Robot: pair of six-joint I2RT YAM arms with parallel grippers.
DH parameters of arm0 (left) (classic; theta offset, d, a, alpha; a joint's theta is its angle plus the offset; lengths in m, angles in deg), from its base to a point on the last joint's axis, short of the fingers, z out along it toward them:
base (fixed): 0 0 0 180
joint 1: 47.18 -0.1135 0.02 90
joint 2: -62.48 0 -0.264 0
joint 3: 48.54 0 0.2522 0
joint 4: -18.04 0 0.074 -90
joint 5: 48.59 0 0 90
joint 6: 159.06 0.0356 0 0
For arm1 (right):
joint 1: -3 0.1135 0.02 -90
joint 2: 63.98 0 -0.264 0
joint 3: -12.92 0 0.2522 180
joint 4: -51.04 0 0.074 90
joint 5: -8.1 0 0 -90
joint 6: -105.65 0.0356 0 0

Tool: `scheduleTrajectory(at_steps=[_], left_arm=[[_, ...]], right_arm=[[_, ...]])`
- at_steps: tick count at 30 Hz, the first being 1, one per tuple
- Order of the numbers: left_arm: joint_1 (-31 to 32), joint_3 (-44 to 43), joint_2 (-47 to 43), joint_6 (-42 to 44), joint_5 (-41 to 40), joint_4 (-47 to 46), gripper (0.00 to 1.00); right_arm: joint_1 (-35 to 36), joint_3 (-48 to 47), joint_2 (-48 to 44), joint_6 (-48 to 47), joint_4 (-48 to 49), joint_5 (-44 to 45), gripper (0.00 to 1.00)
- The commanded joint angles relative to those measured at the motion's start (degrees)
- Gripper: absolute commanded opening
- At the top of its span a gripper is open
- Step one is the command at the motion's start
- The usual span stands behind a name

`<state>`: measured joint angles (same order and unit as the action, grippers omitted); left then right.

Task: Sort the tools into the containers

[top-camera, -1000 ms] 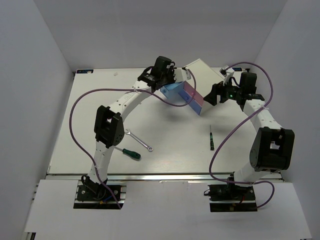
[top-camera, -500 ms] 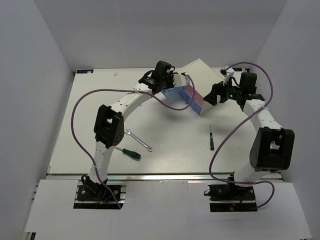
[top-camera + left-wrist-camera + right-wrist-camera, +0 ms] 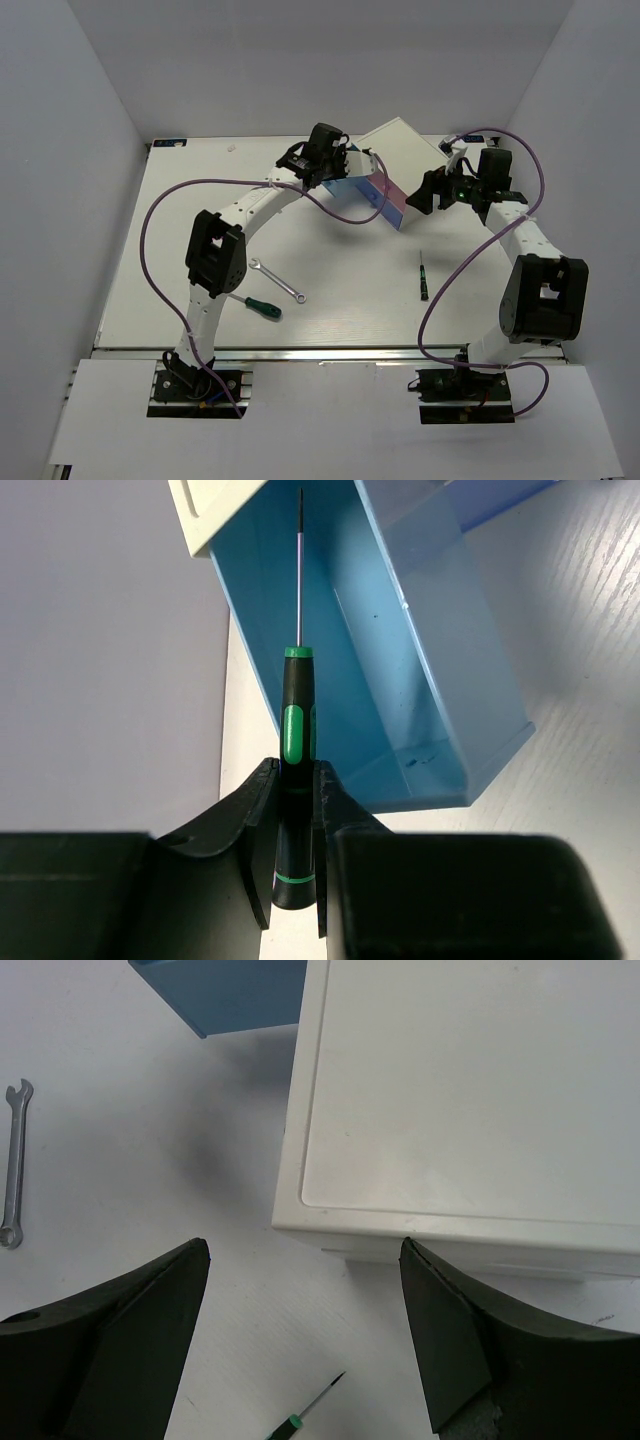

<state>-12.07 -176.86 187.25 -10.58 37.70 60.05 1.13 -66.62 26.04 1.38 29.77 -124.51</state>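
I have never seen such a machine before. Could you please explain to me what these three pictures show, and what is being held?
These are two robot arms bolted to a table. One picture looks down from above; the other two come from a small camera on each wrist. The left claw is shut on a thin dark mini screwdriver, its tip over an open blue drawer of a white cabinet. The right claw is open and empty, near that cabinet. On the table lie a silver wrench, a green-handled screwdriver and a second mini screwdriver.
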Motion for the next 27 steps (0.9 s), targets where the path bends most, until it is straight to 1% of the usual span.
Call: scheduleTrajectory(at_steps=[1,6,12,13,16,17,22,27], left_arm=[[0.31,-1.71,-3.04,1.02,0.01,1.19,0.0],[1.01,-3.3,-1.38,1.29,0.89,0.67,0.03],[1.54,-5.05,0.21,1.2,1.85,-1.09,0.08],[1.54,-5.14,0.47,1.29,2.12,-1.27,0.11],[1.63,-4.97,0.65,1.03,2.65,-1.36,0.14],[1.63,-4.62,0.48,1.02,2.74,-1.27,0.17],[1.8,-2.34,-0.58,1.02,1.95,-1.71,0.17],[1.8,-0.75,-2.25,1.55,-0.6,-2.67,0.14]], right_arm=[[0.02,0.39,-1.6,0.37,1.71,-1.51,0.82],[0.02,0.47,-1.6,0.37,1.71,-1.51,0.82],[0.02,0.65,-1.86,0.55,1.71,-1.51,0.82],[0.02,0.91,-1.95,0.55,1.71,-1.6,0.82],[0.02,0.92,-2.13,0.55,1.71,-1.51,0.82],[0.02,1.0,-2.04,0.55,1.71,-1.6,0.82],[-0.06,1.09,-2.04,0.73,1.97,-1.6,0.82],[-0.06,1.18,-2.04,0.9,2.41,-1.86,0.82]])
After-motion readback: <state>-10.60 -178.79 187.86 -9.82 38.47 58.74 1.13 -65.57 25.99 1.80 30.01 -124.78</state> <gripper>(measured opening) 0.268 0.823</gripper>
